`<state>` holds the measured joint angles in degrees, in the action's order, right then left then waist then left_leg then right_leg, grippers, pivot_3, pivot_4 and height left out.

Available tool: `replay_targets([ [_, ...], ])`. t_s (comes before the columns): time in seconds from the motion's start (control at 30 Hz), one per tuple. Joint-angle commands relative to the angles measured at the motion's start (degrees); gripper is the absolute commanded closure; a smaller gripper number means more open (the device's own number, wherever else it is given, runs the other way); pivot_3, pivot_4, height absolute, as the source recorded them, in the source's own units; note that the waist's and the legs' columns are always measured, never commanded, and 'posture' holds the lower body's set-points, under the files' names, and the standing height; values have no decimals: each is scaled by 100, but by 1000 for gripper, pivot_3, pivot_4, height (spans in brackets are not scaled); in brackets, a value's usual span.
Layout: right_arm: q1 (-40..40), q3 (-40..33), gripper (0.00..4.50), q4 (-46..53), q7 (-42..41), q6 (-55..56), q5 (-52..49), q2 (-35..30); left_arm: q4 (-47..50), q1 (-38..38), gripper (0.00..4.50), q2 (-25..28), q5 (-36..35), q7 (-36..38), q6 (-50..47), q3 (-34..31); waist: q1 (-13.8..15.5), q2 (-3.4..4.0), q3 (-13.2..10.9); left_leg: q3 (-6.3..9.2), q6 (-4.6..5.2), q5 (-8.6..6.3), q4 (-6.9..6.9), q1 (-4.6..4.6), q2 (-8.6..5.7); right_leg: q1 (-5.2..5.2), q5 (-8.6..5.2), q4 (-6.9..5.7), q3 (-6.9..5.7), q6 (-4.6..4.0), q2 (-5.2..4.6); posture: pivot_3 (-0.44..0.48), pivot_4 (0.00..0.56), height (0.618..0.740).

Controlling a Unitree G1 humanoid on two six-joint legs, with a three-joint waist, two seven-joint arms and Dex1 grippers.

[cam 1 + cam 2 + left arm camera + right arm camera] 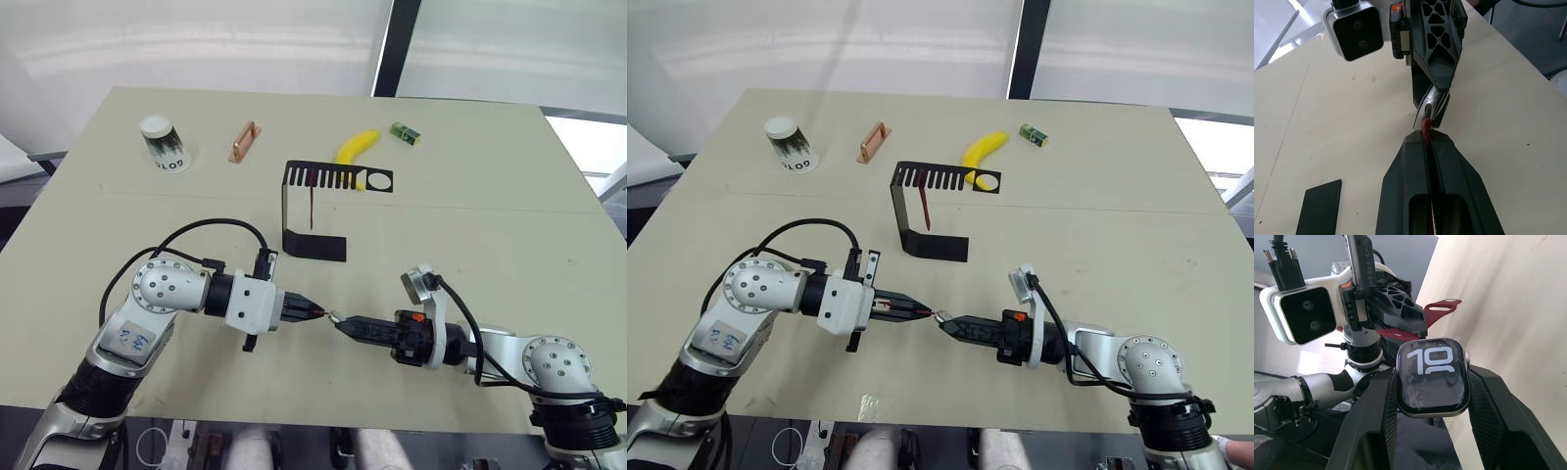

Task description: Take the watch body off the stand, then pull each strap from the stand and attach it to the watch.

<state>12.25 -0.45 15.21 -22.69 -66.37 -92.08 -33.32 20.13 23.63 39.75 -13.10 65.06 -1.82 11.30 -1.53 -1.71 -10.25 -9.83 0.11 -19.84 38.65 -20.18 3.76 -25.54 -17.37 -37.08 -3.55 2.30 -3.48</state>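
your right gripper (1432, 396) is clamped on the watch body (1433, 376); your left gripper (1428, 139) is closed on one strap (1415, 325), its end meeting the case over the table (470, 215). the other strap (311, 208) hangs on the stand (318, 211). if the strap end enters the slot tilted, it will likely jam or bend. pushing harder could twist the case between the fingers.

1. Glossy glass face, polished silvery metal rim: watch body (1433, 379).
2. Matt, rubbery dark red: strap (1436, 313).
3. Thin matt black sheet: stand (315, 208).
4. Smooth matt beige: table (470, 215).
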Motion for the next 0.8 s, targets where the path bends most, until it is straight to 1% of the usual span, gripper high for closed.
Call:
replay_targets([
  [0.03,29,-30,2982,116,21,-28,-135,8,255,-9,4500,-34,-86,-29,30,-4,0,0,0,0,0,0,0,0,0,0,0,0,0,0,0,0,150,729],
  [0.53,-2,-13,2982,110,66,-7,-97,41,386,82,4500,-23,-279,106,-60,-45,-1,0,0,0,0,0,4,0,0,0,0,-2,0,0,0,0,150,729],
  [0.8,2,2,2982,120,98,-6,-106,61,376,104,4500,-5,-204,139,-76,-9,-1,0,0,0,0,0,5,0,0,0,0,-3,0,0,0,0,150,729],
])
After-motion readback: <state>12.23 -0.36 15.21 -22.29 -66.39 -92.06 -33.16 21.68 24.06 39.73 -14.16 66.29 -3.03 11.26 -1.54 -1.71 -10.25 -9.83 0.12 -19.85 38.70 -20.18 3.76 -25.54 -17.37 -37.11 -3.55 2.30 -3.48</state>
